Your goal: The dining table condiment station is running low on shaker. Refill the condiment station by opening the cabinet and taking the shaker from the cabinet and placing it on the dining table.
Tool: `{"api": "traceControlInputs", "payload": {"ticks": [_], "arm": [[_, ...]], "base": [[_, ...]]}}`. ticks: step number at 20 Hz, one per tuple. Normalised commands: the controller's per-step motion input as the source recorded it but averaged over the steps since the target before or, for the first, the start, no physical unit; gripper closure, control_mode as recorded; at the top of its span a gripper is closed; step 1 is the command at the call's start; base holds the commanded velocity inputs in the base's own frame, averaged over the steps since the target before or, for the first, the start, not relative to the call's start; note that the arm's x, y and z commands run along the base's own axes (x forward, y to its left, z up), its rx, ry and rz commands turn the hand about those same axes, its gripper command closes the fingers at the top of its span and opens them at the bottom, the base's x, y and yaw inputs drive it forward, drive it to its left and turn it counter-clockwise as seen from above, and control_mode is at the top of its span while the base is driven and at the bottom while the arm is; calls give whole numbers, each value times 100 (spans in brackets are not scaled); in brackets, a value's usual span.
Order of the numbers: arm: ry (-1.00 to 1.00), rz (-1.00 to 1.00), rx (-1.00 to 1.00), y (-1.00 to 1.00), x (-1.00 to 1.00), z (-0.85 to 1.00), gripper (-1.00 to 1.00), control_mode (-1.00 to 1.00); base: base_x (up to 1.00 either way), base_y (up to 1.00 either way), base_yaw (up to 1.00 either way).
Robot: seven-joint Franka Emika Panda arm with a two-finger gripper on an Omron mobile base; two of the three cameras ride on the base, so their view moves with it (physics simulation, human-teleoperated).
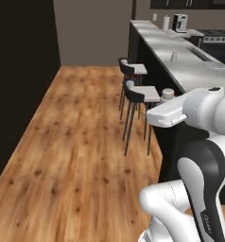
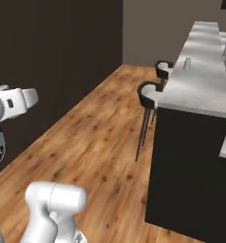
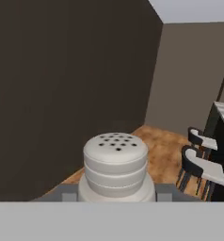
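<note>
**Shaker in transit toward the dining table**

Beside the long dining table (image 1: 180, 52), the robot is carrying the shaker (image 3: 115, 167), which sits upright in the end effector (image 3: 116, 196) with its perforated cap up, the end effector pinching it low on the body. In the left base view the shaker's cap (image 1: 167, 94) peeks over the white forearm, close to the near end of the pale marble surface.

To do this step well, I would keep the hand level so the shaker stays upright, bring it over the near corner of the surface, lower until its base meets the top, and only then release. The two stools (image 1: 135, 92) along the black side should be kept clear of.

The finger tips themselves can be made out on either side of the shaker. A small pale object (image 1: 173, 56) further along the surface is too small to identify.
</note>
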Motion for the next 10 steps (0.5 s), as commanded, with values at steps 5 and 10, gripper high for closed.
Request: {"api": "traceControlInputs", "payload": {"ticks": [5, 10], "arm": [[0, 0, 0, 0, 0, 0, 100, 100], [0, 0, 0, 0, 0, 0, 100, 100]], "base": [[90, 81, -58], [97, 85, -57]]}}
